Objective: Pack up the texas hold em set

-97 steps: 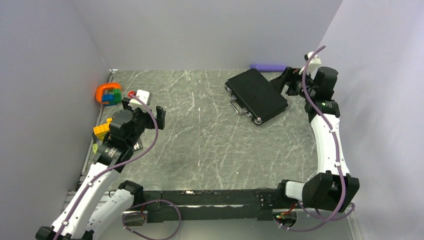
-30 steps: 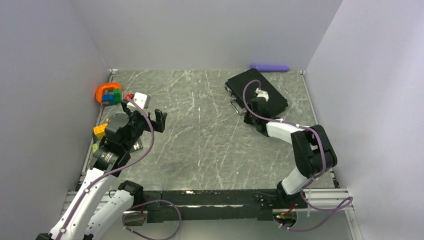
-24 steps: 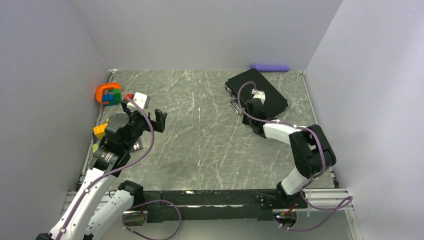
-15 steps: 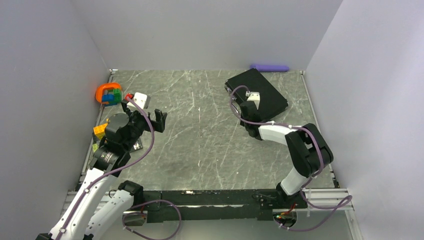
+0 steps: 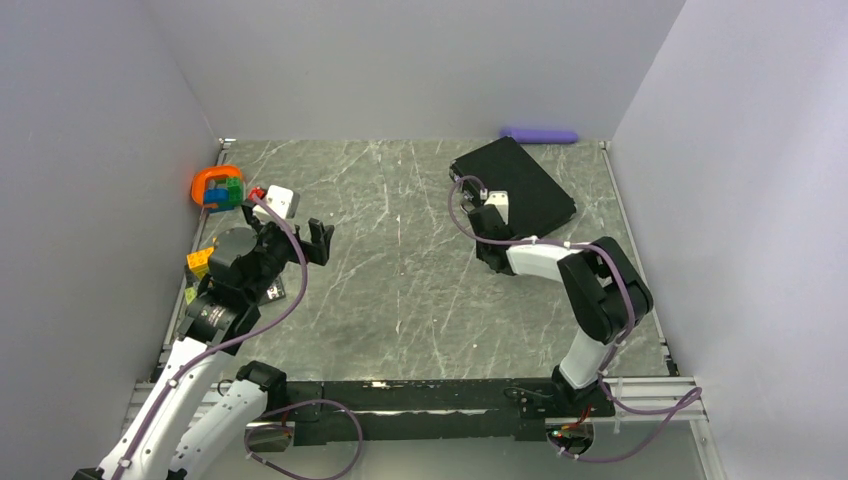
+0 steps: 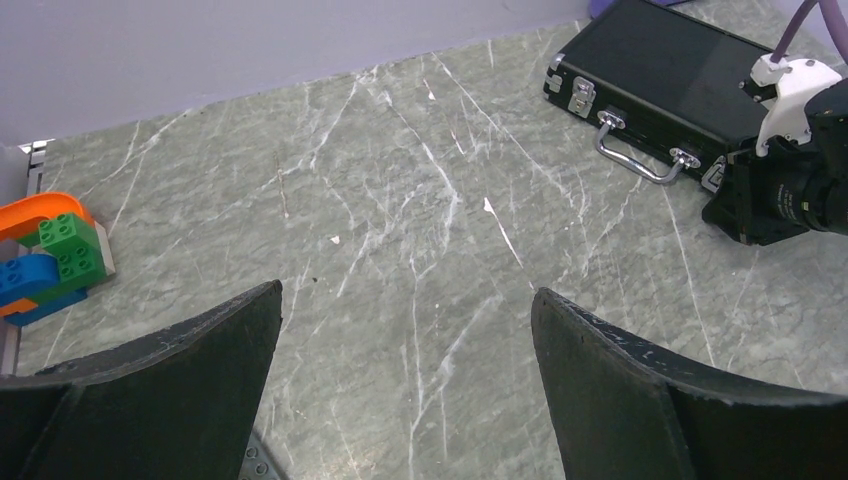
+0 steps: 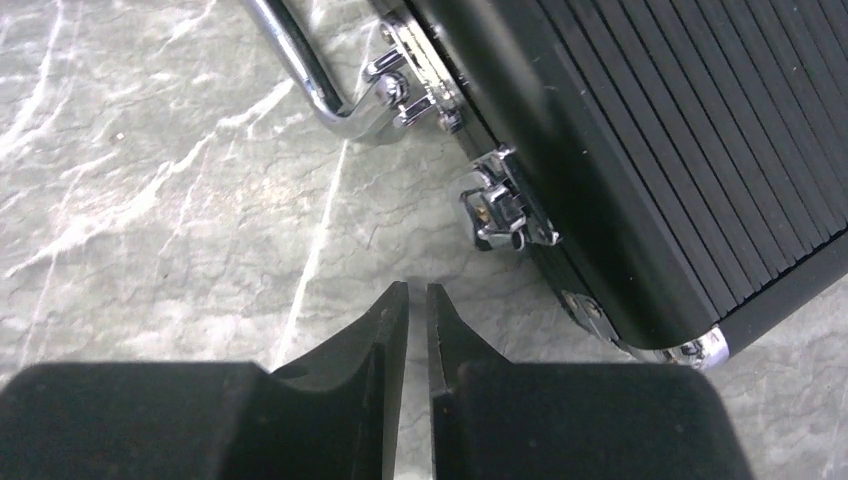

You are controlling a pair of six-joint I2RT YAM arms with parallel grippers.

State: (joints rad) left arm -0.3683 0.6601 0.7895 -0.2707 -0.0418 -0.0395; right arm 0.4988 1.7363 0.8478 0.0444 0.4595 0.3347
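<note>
The texas hold em set shows as a flat black briefcase [image 5: 520, 185], lid shut, lying at the back right of the table. Its silver handle [image 7: 300, 70] and a metal latch [image 7: 500, 215] face the table's middle. My right gripper [image 7: 417, 290] is shut and empty, its tips low over the marble just short of that latch. From above, the right gripper [image 5: 484, 214] sits at the case's handle side. Far to the left, my left gripper [image 6: 407, 290] hangs open over bare marble, holding nothing, with the briefcase [image 6: 665, 85] ahead on the right.
An orange ring with coloured toy blocks [image 5: 217, 187] sits at the back left, with a yellow block [image 5: 203, 260] near the left arm. A purple stick [image 5: 540, 134] lies along the back wall behind the case. Walls enclose three sides.
The right arm has swung from behind the briefcase over it and down to its handle side, moving leftward along that edge. The case and left arm stay put.
</note>
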